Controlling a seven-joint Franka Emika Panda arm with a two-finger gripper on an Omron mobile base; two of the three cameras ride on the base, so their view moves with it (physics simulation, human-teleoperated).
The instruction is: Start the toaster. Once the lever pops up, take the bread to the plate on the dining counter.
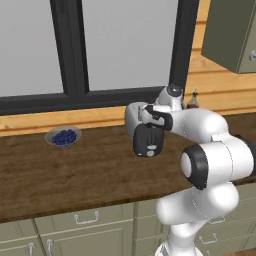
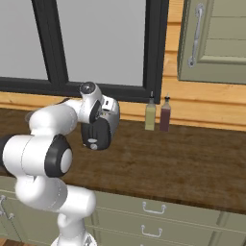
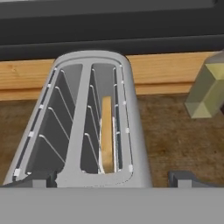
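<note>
The silver-grey toaster (image 3: 131, 131) stands on the wooden counter under the window, its black end panel (image 1: 148, 141) facing the robot. The bread (image 3: 106, 131) stands edge-on deep in the right-hand slot; the left slot is empty. My gripper (image 3: 113, 180) hangs just above the toaster's near end, open, with the left fingertip (image 3: 43, 179) over the body, the right one beyond its side, and nothing between them. In the right base view the toaster (image 2: 113, 115) sits partly behind my wrist. The lever is too small to make out. The plate and the dining counter are out of view.
A glass bowl of blueberries (image 1: 63, 136) sits to the left on the counter. Two bottles (image 2: 150, 115) (image 2: 165, 114) stand against the wall right of the toaster; the olive one (image 3: 205, 92) looms close in the hand view. A wall cabinet (image 2: 211, 38) hangs upper right.
</note>
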